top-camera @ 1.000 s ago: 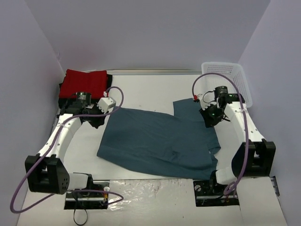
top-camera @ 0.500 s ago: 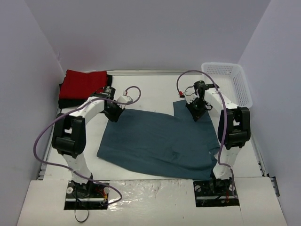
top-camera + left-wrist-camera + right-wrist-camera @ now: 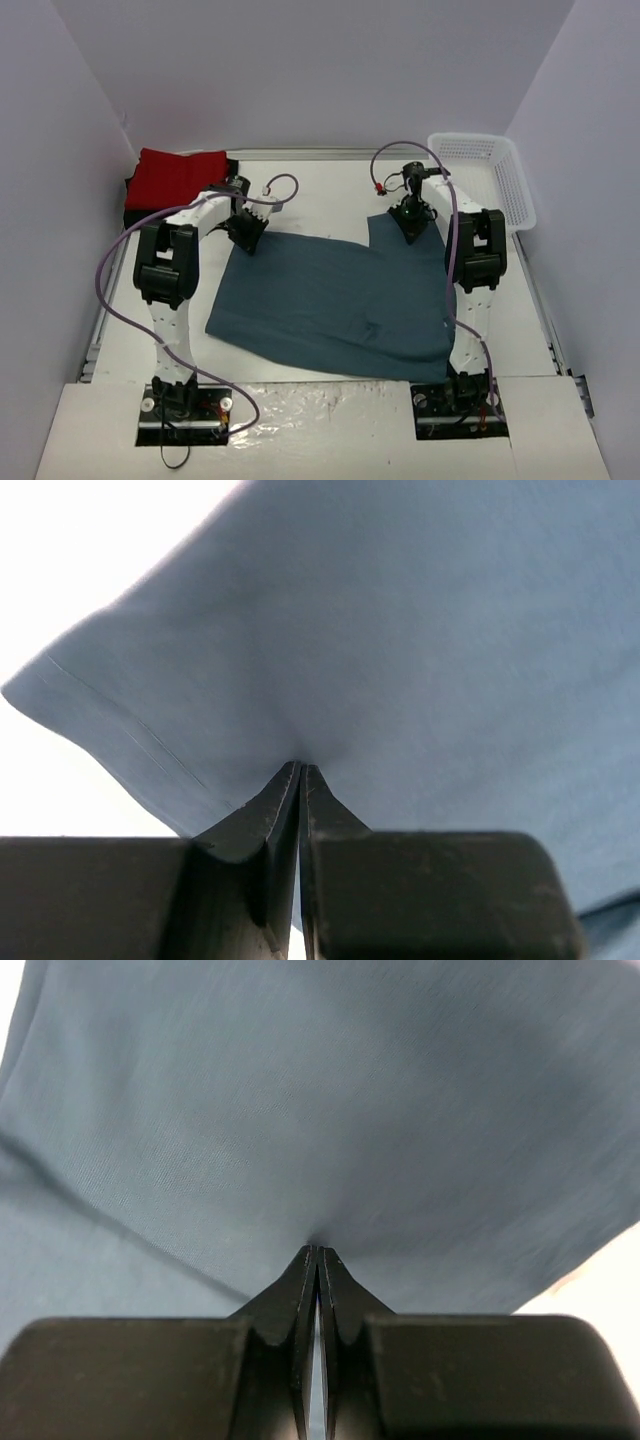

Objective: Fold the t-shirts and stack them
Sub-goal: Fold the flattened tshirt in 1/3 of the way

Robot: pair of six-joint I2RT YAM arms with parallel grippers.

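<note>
Left hand [image 3: 246,238] and right hand [image 3: 410,226] each clamp the slate-blue cloth t-shirt [image 3: 330,300] at its far edge. The fold is likely beginning; next, draw both nearward evenly.

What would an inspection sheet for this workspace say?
Surface: white table, bare along the far edge.
Job's things: teal shirt spread flat mid-table; red shirt folded, far left corner.
Clutter: white basket, far right corner.
Grippers: left gripper and right gripper both shut, each pinching the teal shirt's far edge.
Cables: purple cables looping along both arms.
Surroundings: plain pale walls; nothing else seen.
</note>
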